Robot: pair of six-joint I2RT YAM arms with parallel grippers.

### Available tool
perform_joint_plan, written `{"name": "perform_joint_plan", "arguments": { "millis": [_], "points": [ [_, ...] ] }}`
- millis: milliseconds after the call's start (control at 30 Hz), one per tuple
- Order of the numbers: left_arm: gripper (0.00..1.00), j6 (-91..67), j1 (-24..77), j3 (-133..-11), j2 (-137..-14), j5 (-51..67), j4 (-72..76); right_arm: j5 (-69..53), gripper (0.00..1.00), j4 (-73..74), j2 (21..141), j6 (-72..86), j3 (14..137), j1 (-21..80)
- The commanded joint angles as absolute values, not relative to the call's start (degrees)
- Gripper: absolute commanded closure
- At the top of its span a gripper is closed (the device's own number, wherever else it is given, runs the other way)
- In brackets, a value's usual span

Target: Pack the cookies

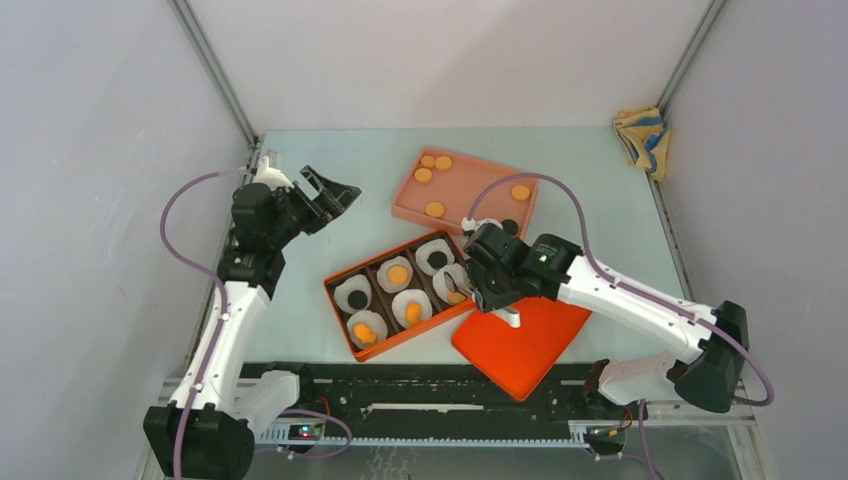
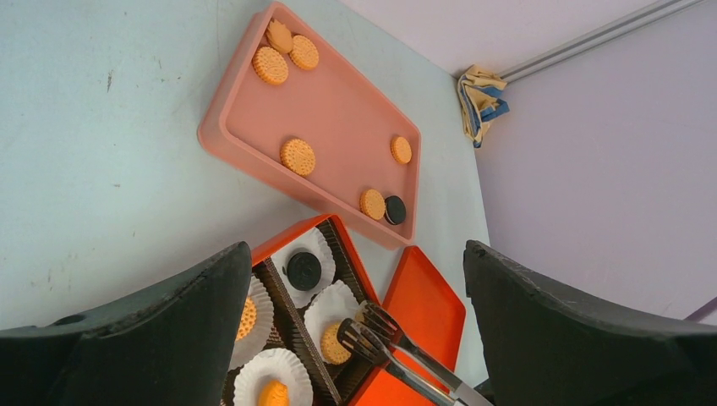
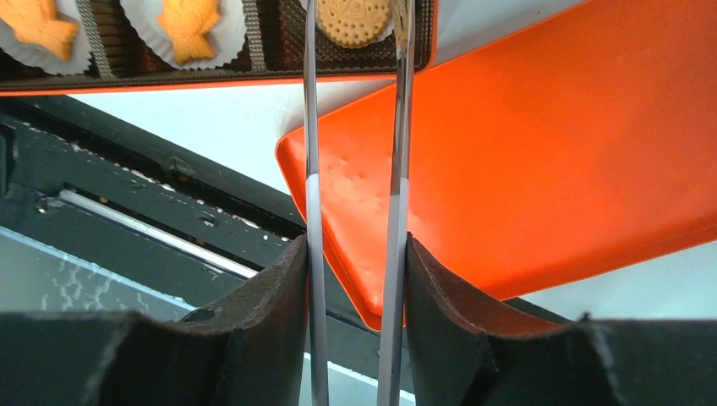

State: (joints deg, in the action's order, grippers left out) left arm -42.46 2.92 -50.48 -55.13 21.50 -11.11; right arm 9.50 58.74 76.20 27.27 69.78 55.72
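The cookies are round orange discs, orange fish shapes and a few black ones. Several lie loose in the pink tray [image 1: 470, 190], among them an orange one [image 2: 298, 156] and a black one [image 2: 395, 209]. Others sit in white paper cups in the orange box [image 1: 335, 300]. My right gripper [image 3: 355, 249] is shut on metal tongs [image 3: 399, 169]. The tongs' tips [image 2: 372, 334] hover over the box's near-right cup, where an orange cookie [image 3: 358, 21] lies between them. My left gripper [image 1: 330, 195] hangs open and holds nothing, raised left of the tray.
The box's orange lid [image 1: 520, 345] lies flat beside the box, under my right wrist. A yellow and blue rag [image 1: 641, 138] sits in the back right corner. A black rail [image 1: 430, 400] runs along the near edge.
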Motion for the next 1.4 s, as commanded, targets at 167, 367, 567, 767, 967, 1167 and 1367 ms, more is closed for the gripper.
{"name": "perform_joint_plan", "arguments": {
  "millis": [167,367,567,767,967,1167,1367],
  "points": [
    [0.0,-41.65,2.44,-53.23,-55.06,23.13,-8.79,11.05,0.56,55.86,69.33,27.34,71.43,52.1],
    [0.0,-42.76,2.46,-52.36,-55.54,23.67,-6.63,11.5,0.82,50.15,66.94,27.42,72.06,39.77],
    [0.09,-41.84,2.46,-52.15,-56.16,24.26,-6.66,10.59,0.98,45.47,75.88,25.36,76.89,22.56],
    [0.3,-42.24,2.55,-50.51,-57.4,24.37,-6.13,12.01,0.99,47.53,97.39,21.35,90.5,13.25],
    [0.42,-42.85,2.54,-49.94,-58.54,24.74,-5.76,13.71,0.99,50.13,117.07,17.96,103.86,9.57],
    [0.3,-42.91,2.54,-49.49,-58.76,24.62,-5.68,13.3,0.97,56.8,123.54,18.45,104.99,6.87],
    [0.27,-43.64,2.63,-49.3,-60.27,25.71,-4.54,19.7,0.69,60.22,125.95,19.97,104.77,4.71]
  ]
}}
